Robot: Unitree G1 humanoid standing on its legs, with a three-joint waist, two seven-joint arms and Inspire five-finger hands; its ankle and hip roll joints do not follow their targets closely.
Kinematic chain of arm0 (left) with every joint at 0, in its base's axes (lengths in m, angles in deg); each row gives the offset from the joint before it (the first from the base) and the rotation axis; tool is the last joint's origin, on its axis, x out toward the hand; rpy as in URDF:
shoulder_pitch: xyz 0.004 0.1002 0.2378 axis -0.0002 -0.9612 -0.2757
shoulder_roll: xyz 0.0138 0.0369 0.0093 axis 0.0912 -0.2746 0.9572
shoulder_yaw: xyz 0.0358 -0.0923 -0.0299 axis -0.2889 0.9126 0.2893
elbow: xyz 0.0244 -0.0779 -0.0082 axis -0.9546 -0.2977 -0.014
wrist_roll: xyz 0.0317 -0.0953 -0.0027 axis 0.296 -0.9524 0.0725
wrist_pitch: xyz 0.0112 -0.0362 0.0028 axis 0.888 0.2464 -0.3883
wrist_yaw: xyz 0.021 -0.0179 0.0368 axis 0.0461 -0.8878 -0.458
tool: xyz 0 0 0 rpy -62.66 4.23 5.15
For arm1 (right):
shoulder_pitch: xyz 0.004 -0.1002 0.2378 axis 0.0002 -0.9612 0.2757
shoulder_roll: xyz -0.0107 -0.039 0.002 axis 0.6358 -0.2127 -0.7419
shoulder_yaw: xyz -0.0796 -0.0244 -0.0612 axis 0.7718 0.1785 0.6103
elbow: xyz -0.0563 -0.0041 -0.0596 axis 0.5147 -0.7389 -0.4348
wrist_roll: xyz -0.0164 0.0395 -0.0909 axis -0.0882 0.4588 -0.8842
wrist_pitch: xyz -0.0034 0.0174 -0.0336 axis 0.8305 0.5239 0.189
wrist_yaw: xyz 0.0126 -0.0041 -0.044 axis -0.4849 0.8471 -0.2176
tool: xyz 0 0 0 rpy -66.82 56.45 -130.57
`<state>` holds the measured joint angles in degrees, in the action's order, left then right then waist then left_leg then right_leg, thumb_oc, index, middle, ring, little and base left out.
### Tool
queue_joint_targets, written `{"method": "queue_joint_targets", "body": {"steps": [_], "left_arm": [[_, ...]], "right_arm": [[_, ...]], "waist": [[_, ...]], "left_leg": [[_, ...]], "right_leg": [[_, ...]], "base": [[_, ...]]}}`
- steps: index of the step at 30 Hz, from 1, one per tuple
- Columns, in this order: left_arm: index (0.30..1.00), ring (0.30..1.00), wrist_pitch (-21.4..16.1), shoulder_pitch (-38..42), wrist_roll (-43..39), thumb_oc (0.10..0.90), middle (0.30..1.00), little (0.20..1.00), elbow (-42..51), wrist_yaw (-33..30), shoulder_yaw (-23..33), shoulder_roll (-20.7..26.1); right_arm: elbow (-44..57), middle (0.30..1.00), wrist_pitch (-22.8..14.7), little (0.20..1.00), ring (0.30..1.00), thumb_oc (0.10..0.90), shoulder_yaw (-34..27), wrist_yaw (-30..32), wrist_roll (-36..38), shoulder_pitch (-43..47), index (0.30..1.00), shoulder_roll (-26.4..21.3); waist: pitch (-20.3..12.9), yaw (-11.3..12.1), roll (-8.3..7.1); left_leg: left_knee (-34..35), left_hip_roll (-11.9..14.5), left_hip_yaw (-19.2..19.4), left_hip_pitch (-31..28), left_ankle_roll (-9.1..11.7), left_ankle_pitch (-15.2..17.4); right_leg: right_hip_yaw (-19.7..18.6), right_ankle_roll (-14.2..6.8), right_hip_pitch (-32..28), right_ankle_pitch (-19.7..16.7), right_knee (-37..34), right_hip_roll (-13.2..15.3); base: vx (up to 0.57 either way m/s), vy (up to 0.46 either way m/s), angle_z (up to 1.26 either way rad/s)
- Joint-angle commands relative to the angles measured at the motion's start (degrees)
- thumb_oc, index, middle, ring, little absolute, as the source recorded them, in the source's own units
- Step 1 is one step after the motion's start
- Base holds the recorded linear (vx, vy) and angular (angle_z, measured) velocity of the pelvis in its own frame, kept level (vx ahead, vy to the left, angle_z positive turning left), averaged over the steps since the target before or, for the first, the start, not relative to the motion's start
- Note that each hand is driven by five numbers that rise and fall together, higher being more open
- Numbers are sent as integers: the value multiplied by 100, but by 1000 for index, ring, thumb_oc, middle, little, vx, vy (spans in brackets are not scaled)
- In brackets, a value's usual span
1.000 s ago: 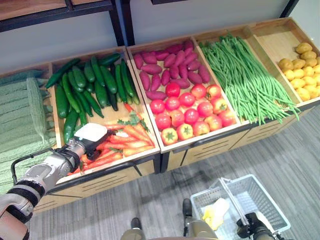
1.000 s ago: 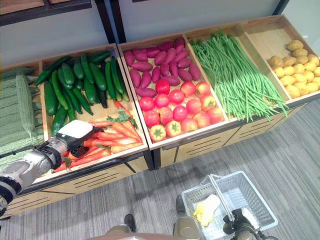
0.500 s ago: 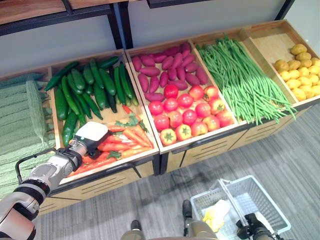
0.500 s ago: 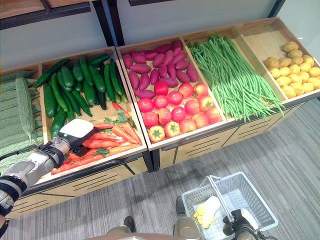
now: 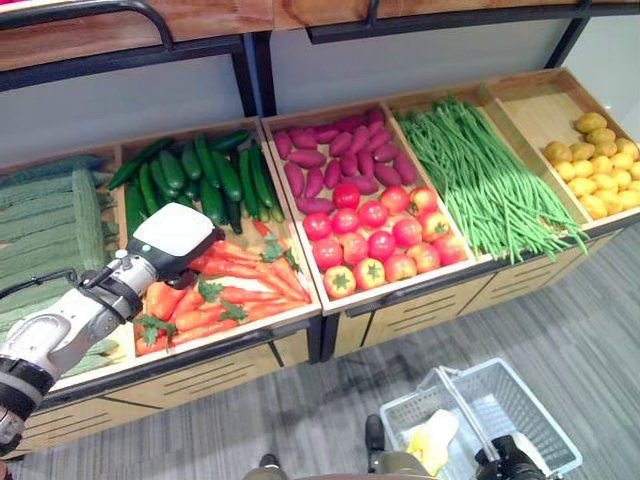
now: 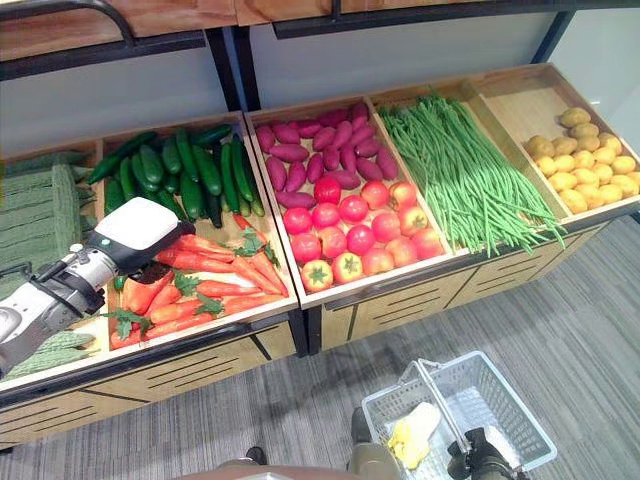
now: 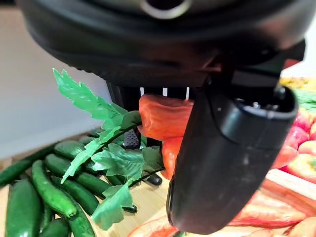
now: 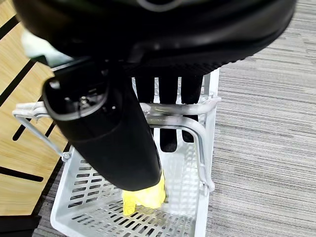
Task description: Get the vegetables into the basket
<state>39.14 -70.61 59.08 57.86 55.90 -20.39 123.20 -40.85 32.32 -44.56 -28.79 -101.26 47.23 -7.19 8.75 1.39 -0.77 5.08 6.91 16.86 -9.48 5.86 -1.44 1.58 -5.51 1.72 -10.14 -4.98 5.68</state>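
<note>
The left robot hand grips two carrots above the carrot pile at the front of the crate. The right robot hand curls round the handle of the basket on the floor.

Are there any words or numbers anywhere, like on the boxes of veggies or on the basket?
No words, labels, numbers or signs can be read.
Wooden crates: plain fronts with dark slots, no price tags.
Basket: plain grey mesh, no label.
Left hand, holding two carrots: plain white cover, no print.
Right hand, on the basket handle: no print.
</note>
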Motion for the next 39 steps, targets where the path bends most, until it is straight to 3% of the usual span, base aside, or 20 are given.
{"method": "queue_joint_targets", "body": {"steps": [1, 4, 9, 21, 24, 26, 28, 30, 32, 33, 39], "left_arm": [[300, 300, -230, 314, -1018, 400, 300, 300, 406, -141, 903, 205], [300, 300, -320, -42, -1530, 400, 300, 300, 970, -14, 1248, 24], [300, 300, -382, -234, -1684, 400, 300, 300, 1393, 95, 1388, 25], [300, 300, -407, 3, -1548, 400, 300, 300, 1544, 233, 1143, 248], [300, 300, -438, 222, -1475, 400, 300, 300, 1566, 242, 938, 263], [300, 300, -503, 404, -1360, 400, 300, 300, 1655, 208, 795, 271], [300, 300, -516, 472, -1283, 400, 300, 300, 1728, 169, 763, 312], [300, 300, -509, 507, -1236, 400, 300, 300, 1798, 143, 752, 347], [300, 300, -523, 445, -1164, 400, 300, 300, 2011, 178, 836, 445], [300, 300, -525, 413, -1181, 400, 300, 300, 2112, 204, 896, 486], [300, 300, -552, 345, -1215, 400, 300, 300, 2101, 260, 880, 435]], "right_arm": [[31, 300, -91, 300, 300, 400, -77, 157, -34, 70, 300, -216], [44, 300, -69, 300, 300, 400, -68, 108, -43, 54, 300, -173], [22, 300, -73, 300, 300, 400, -84, 76, -22, 29, 300, -135], [-14, 300, -48, 300, 300, 400, -163, 53, 88, 135, 300, -144], [19, 300, -53, 300, 300, 400, -197, 53, 112, 105, 300, -142], [-5, 300, -33, 300, 300, 400, -220, 61, 126, 119, 300, -155], [-3, 300, -16, 300, 300, 400, -234, 73, 125, 121, 300, -124], [-105, 300, 18, 300, 300, 400, -265, 85, 115, 113, 300, -116], [-219, 300, 41, 300, 300, 400, -308, 125, 33, 86, 300, -138], [-296, 300, 78, 300, 300, 400, -326, 128, 19, 86, 300, -146], [-305, 300, 92, 300, 300, 400, -325, 146, -7, 2, 300, -145]], "waist": [[-204, -11, -184], [-244, -18, -215], [-274, -13, -243], [-168, 15, -352], [-122, -39, -408], [-77, -123, -449], [-44, -141, -456], [30, -42, -373], [36, 26, -222], [-1, 45, -196], [-134, -1, -238]], "left_leg": [[-8, -169, -492, 69, -36, 193], [-8, -183, -501, 36, -50, 215], [-8, -203, -482, 1, -71, 246], [-60, -399, -296, -122, -296, 346], [-60, -515, -215, -104, -375, 374], [-22, -642, -80, -32, -436, 390], [-16, -674, 101, 42, -477, 374], [-27, -616, 270, 80, -527, 406], [-50, -481, 518, 211, -550, 301], [-50, -443, 632, 266, -560, 250], [-16, -448, 948, 218, -454, 210]], "right_leg": [[186, -454, -337, 102, 33, 431], [181, -450, -360, 113, 40, 449], [162, -458, -378, 118, 45, 459], [-102, -561, -167, 88, 359, 595], [-247, -647, -33, -126, 437, 679], [-452, -775, 192, -515, 346, 746], [-514, -799, 399, -601, 365, 774], [-162, -741, 504, -333, 761, 789], [581, -591, 415, 200, 1599, 844], [713, -552, 388, 327, 1845, 853], [808, -568, 126, 364, 1109, 751]], "base": [[0, 0, 0], [0, 0, 0], [0, 0, 0], [-11, 56, -6], [-53, 117, -18], [-158, 154, -27], [-164, 110, -50], [-190, 52, -109], [-237, 57, -93], [-120, 13, -34], [9, -72, -34]]}}
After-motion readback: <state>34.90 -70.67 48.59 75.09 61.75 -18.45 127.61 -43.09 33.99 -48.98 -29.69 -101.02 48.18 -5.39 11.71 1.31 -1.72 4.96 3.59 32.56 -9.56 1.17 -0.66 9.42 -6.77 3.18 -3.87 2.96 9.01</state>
